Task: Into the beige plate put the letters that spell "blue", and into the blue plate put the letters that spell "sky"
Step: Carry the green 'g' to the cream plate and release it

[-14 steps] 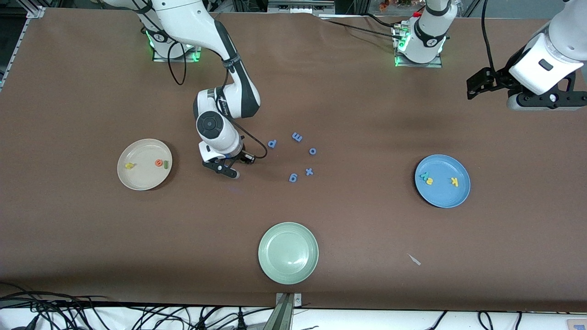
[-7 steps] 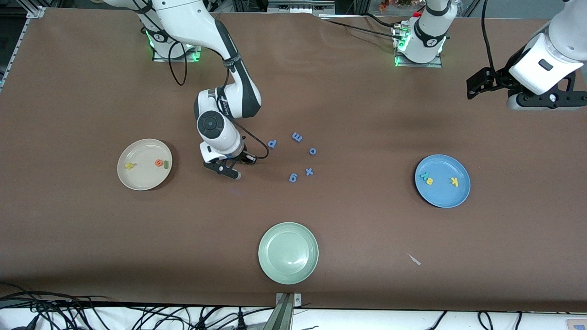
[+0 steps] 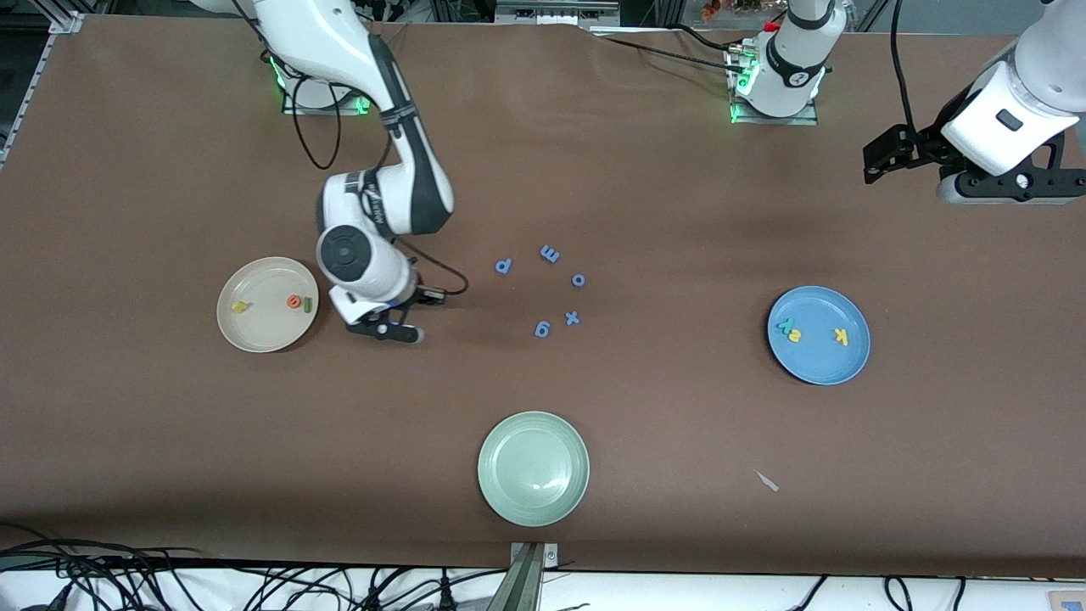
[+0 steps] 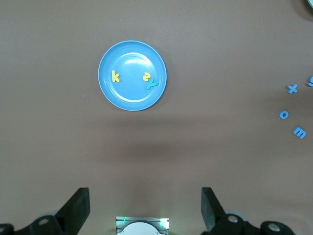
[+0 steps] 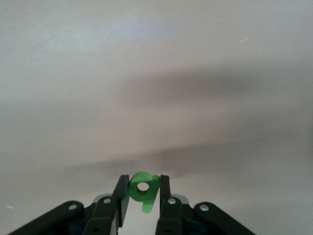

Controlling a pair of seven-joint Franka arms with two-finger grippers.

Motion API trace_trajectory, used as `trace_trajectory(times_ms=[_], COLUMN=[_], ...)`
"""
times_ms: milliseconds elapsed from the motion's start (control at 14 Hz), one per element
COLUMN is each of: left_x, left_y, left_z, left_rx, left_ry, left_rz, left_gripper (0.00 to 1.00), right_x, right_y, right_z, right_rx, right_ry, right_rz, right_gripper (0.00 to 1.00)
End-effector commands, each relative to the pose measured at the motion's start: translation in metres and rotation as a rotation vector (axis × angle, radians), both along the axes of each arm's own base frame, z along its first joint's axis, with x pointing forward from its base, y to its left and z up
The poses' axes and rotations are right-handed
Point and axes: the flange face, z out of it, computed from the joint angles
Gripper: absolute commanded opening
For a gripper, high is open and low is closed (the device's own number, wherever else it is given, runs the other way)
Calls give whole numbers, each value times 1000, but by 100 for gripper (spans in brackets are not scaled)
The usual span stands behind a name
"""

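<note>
I have moved the right gripper [image 3: 392, 329], clamped on the light green "b" [image 5: 143, 190], closer to the beige plate [image 3: 254, 339]; left gripper [image 4: 145, 208] waits open.

Both arms: glossy white shells, dark grey/black joint bands. Right arm [image 3: 373, 182] has a round black cap on its wrist housing, small dark lettering on the band above it, and a thin black cable looping from the wrist to the right pincer [image 3: 392, 327]. Another black cable hangs in a loop near its base. Bases sit on metal plates on the worktop [image 3: 679, 407], each glowing green at the foot. Right pincer: black, angular links with silver screw heads in the right wrist view. Left pincer [image 4: 145, 205]: black body, two wedge-shaped black fingers, silver screws. Left arm [image 3: 1010, 119] carries a black bracket.
</note>
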Motion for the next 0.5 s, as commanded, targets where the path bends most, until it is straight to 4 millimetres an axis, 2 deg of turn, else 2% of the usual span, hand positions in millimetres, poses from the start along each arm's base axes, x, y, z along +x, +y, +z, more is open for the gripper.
trace_trajectory(times_ms=[0, 143, 215, 286, 429], left_x=[1, 0, 0, 1, 1], left_y=[-1, -3, -3, -2, -2], left_z=[6, 7, 6, 6, 6], left_rx=[-15, -15, -16, -16, -25], left_ry=[10, 7, 8, 10, 11], left_rz=[8, 6, 5, 6, 9], left_gripper=[100, 100, 100, 100, 100], right_x=[2, 3, 0, -2, -7], right_y=[-72, -131, -154, -171, -192], right_z=[17, 19, 17, 16, 13], right_rx=[5, 6, 4, 4, 2], right_ry=[32, 40, 45, 48, 59], right_rz=[127, 208, 236, 254, 272], right_gripper=[2, 2, 2, 2, 2])
